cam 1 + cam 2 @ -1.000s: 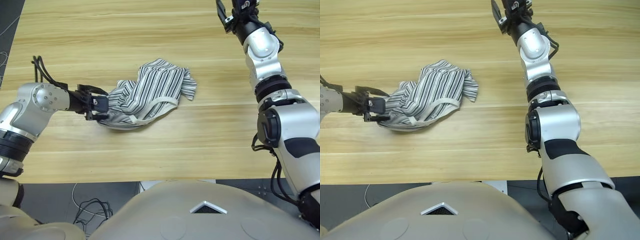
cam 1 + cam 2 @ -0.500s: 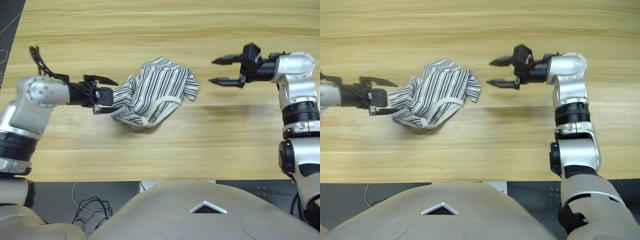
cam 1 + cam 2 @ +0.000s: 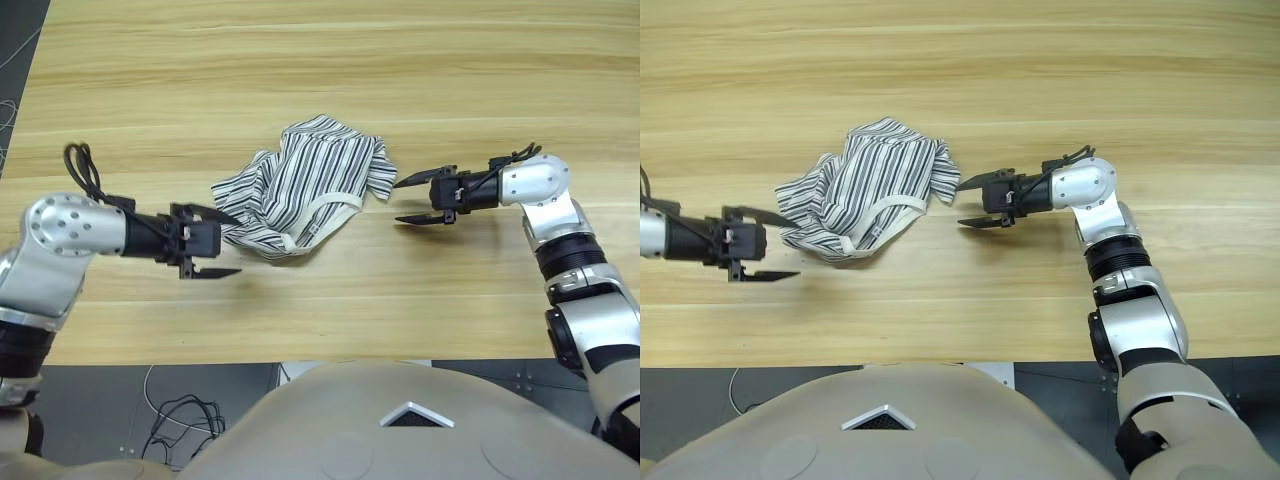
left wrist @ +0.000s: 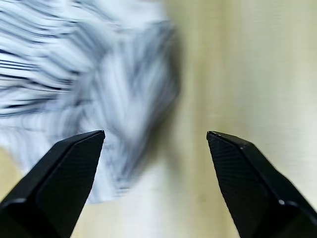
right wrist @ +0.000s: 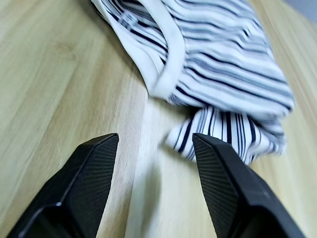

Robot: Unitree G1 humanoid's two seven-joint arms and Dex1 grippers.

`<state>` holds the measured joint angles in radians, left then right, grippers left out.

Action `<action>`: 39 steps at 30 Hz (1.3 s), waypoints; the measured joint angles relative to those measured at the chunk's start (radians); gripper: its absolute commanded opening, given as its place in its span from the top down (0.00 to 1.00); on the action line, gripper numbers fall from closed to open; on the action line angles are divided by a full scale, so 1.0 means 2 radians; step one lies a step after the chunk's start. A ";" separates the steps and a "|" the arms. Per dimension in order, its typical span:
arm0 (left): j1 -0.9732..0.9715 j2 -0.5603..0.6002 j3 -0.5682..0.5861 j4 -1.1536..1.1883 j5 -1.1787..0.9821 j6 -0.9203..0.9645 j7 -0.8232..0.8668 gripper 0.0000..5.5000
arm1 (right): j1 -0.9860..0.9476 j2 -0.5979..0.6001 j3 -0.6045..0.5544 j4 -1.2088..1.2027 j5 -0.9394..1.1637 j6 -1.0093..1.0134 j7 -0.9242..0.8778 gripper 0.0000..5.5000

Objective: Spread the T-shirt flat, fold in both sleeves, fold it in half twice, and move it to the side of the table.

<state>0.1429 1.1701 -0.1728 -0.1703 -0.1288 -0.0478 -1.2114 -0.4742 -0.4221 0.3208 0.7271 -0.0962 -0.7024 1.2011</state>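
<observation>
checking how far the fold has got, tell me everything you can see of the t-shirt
The T-shirt is thin cloth, white with dark stripes and a plain white band of trim. It lies crumpled in a heap on the wooden table, near its middle, not spread flat and with no fold made. The left gripper and right gripper, both open, sit close on either side; neither holds it.

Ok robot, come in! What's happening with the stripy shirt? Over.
Left gripper open, empty, beside T-shirt. Right gripper open, empty, opposite side. T-shirt crumpled, not spread. Nothing blocking.
</observation>
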 measured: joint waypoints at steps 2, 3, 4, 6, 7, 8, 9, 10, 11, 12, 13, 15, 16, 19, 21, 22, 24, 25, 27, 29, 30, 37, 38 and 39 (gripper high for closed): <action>0.018 0.002 0.010 -0.008 -0.001 0.001 0.000 0.20 | 0.000 0.003 0.006 0.009 -0.005 -0.029 -0.010 0.42; 0.024 0.003 0.014 -0.014 -0.002 0.001 0.000 0.16 | 0.000 0.004 0.007 0.011 -0.004 -0.036 -0.010 0.38; 0.028 0.003 0.019 -0.019 -0.002 0.001 0.000 0.13 | 0.000 0.004 0.008 0.011 -0.001 -0.043 -0.009 0.35; 0.035 0.003 0.027 -0.024 0.006 -0.006 0.003 0.13 | 0.000 0.004 0.008 0.011 0.008 -0.057 -0.009 0.34; 0.035 0.001 0.028 -0.024 0.019 -0.019 0.012 0.13 | 0.000 0.004 0.009 0.010 0.010 -0.068 -0.010 0.34; 0.034 -0.002 0.029 -0.024 0.029 -0.024 0.020 0.13 | 0.000 0.004 0.011 0.011 0.010 -0.079 -0.013 0.34; 0.033 -0.008 0.029 -0.023 0.036 -0.030 0.028 0.13 | 0.000 0.004 0.014 0.013 0.006 -0.093 -0.020 0.34; 0.032 -0.011 0.029 -0.023 0.038 -0.034 0.030 0.13 | 0.000 0.004 0.017 0.017 0.005 -0.099 -0.023 0.34; 0.031 -0.012 0.031 -0.023 0.039 -0.035 0.030 0.13 | 0.000 0.004 0.020 0.023 0.001 -0.109 -0.027 0.34; 0.030 -0.012 0.034 -0.023 0.040 -0.037 0.031 0.13 | 0.000 0.004 0.023 0.028 0.000 -0.117 -0.032 0.34; 0.030 -0.012 0.036 -0.023 0.043 -0.039 0.033 0.13 | 0.000 0.004 0.023 0.032 -0.006 -0.129 -0.040 0.34; 0.024 -0.015 0.038 -0.016 0.049 -0.039 0.038 0.13 | -0.002 0.004 0.024 0.040 -0.017 -0.156 -0.066 0.34; 0.021 -0.018 0.038 -0.014 0.051 -0.039 0.040 0.13 | -0.005 0.005 0.024 0.044 -0.026 -0.166 -0.078 0.34; 0.005 -0.034 0.029 0.008 0.068 -0.040 0.046 0.13 | -0.027 0.013 0.028 0.068 -0.090 -0.201 -0.154 0.34; -0.001 -0.045 0.022 0.020 0.078 -0.042 0.049 0.13 | -0.040 0.014 0.034 0.088 -0.131 -0.206 -0.203 0.34; -0.004 -0.049 0.019 0.024 0.081 -0.043 0.050 0.13 | -0.044 0.014 0.038 0.095 -0.148 -0.208 -0.224 0.34; -0.016 -0.062 0.009 0.036 0.092 -0.045 0.054 0.13 | -0.055 0.015 0.051 0.115 -0.197 -0.207 -0.279 0.34; -0.020 -0.067 0.006 0.043 0.097 -0.045 0.055 0.13 | -0.058 0.015 0.057 0.121 -0.214 -0.206 -0.301 0.34; -0.028 -0.077 -0.002 0.058 0.107 -0.051 0.060 0.13 | -0.069 0.015 0.070 0.136 -0.250 -0.203 -0.353 0.34; -0.036 -0.083 -0.005 0.065 0.111 -0.057 0.065 0.13 | -0.082 0.017 0.082 0.149 -0.275 -0.197 -0.395 0.34; -0.038 -0.085 -0.006 0.070 0.111 -0.058 0.066 0.13 | -0.089 0.018 0.088 0.154 -0.289 -0.192 -0.415 0.34; -0.051 -0.090 -0.006 0.088 0.116 -0.059 0.071 0.22 | -0.118 0.032 0.128 0.193 -0.339 -0.173 -0.530 0.34; -0.051 -0.090 -0.006 0.089 0.116 -0.059 0.071 0.24 | -0.122 0.034 0.131 0.196 -0.343 -0.172 -0.537 0.34; -0.051 -0.090 -0.006 0.089 0.116 -0.058 0.071 0.27 | -0.124 0.036 0.136 0.201 -0.344 -0.171 -0.546 0.34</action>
<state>0.0405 0.9899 -0.1847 0.0072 0.1036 -0.1630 -1.0696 -0.7224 -0.3507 0.5931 1.1284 -0.7837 -1.0439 0.1098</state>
